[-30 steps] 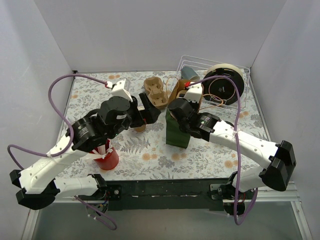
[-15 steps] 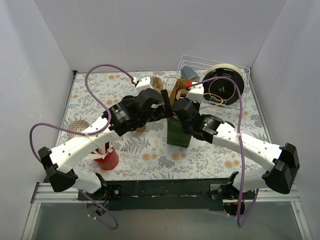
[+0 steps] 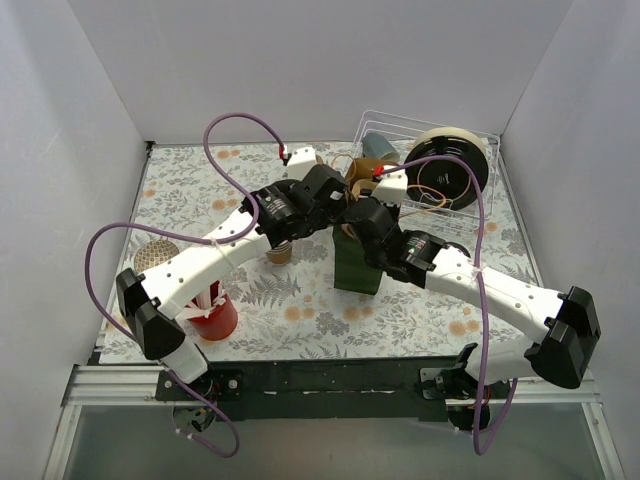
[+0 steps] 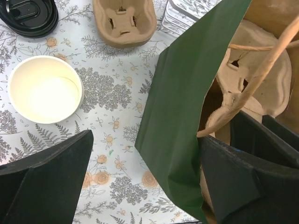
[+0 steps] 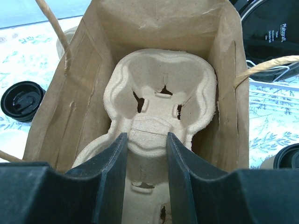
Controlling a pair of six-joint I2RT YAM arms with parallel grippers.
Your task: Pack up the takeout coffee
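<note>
One takeout coffee cup (image 4: 46, 88) stands unlidded on the floral table, white inside, with a black lid (image 4: 29, 14) lying beyond it. The green paper bag (image 3: 356, 268) stands open at the table's middle. My left gripper (image 4: 145, 140) is open and straddles the bag's green wall (image 4: 187, 102), one finger outside and one over the inside. A pulp cup carrier (image 5: 161, 98) sits inside the bag. My right gripper (image 5: 145, 137) reaches into the bag and is shut on the carrier's middle ridge. In the top view both grippers (image 3: 338, 215) meet over the bag's mouth.
A second pulp carrier (image 4: 124, 21) lies on the table past the cup. A red cup of white sticks (image 3: 214, 316) stands front left. A white wire dish rack with a black plate (image 3: 450, 170) is back right. Another black lid (image 5: 287, 156) shows right of the bag.
My left arm has swung right and forward from the table's middle to the bag's mouth, covering the loose carrier in the top view. The right arm has stayed at the bag.
</note>
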